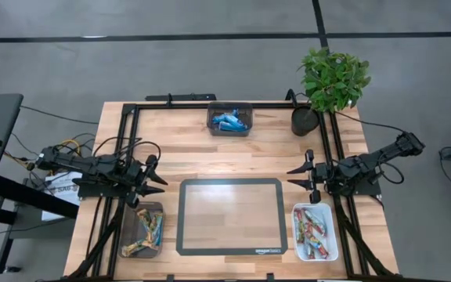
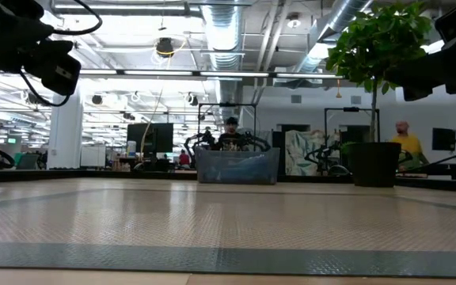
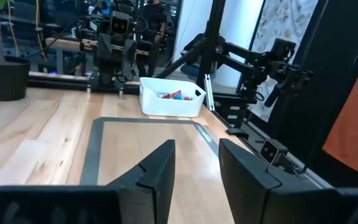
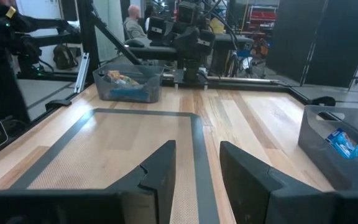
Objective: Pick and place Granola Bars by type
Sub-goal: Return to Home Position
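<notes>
The granola bars lie sorted in three small trays. Blue bars (image 1: 229, 122) fill the grey tray at the table's far edge. Red and multicoloured bars (image 1: 312, 232) lie in the white tray at the near right. Yellow-gold bars (image 1: 145, 229) sit in the grey tray at the near left. My left gripper (image 1: 161, 180) hovers open above the table's left side, beyond the near left tray. My right gripper (image 1: 292, 176) hovers open on the right, beyond the white tray. Both point toward the mat (image 1: 229, 216) and touch nothing.
A clear mat with a dark border lies in the table's middle toward the near edge. A potted plant (image 1: 331, 82) stands at the far right corner. Black frame rails (image 1: 131, 117) run along the table's left, right and far sides. People sit in the room behind.
</notes>
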`<state>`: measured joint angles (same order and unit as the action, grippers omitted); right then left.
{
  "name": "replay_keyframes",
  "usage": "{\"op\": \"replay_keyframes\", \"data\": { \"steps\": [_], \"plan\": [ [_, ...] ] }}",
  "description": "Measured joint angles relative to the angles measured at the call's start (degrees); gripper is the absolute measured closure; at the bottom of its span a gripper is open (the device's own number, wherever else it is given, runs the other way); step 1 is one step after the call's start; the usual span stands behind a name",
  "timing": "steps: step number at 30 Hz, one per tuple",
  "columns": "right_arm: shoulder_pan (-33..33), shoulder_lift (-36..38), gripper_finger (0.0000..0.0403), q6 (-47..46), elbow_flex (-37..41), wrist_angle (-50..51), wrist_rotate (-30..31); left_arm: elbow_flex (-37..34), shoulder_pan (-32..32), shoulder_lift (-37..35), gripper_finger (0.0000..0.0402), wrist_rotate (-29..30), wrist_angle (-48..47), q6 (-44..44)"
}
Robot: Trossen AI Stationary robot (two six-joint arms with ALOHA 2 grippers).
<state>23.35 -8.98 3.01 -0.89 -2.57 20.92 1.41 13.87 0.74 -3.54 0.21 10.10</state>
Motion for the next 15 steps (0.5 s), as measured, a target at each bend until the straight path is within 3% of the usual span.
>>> {"op": "replay_keyframes", "data": {
  "steps": [15],
  "plan": [
    [0.0,-0.01,0.0285,0.0,0.0,0.0,-0.01,0.0,-0.02,0.01,0.0286,-0.05,-0.11,0.51]
  ]
}}
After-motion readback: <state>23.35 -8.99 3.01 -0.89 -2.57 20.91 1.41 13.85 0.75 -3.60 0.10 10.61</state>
